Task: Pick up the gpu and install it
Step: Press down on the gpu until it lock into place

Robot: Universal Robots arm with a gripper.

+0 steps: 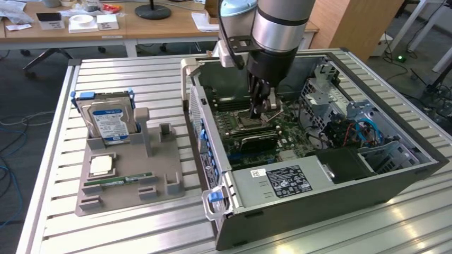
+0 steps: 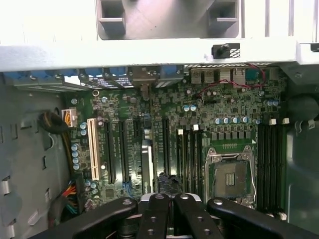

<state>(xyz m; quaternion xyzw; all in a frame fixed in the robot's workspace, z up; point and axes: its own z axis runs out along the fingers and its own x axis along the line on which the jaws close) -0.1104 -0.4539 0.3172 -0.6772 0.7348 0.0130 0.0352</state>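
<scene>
The gpu (image 1: 255,141) is a dark flat card standing on edge in a motherboard slot inside the open computer case (image 1: 395,177). The wrist view looks down on the gpu (image 2: 146,167) as a narrow silvery strip between the black expansion slots and the memory slots. My gripper (image 1: 264,112) hangs inside the case just above the board, a little beyond the card and apart from it. Its black fingers (image 2: 155,214) are pressed together, so the gripper (image 2: 169,199) is shut with nothing visible between them.
The CPU socket (image 2: 232,174) lies beside the memory slots. On the exterior view's left a grey fixture tray (image 1: 169,185) holds a silver hard drive (image 1: 109,124), a chip (image 1: 102,165) and a green memory stick (image 1: 116,181). Drive cages and cables (image 1: 353,132) fill the case's right.
</scene>
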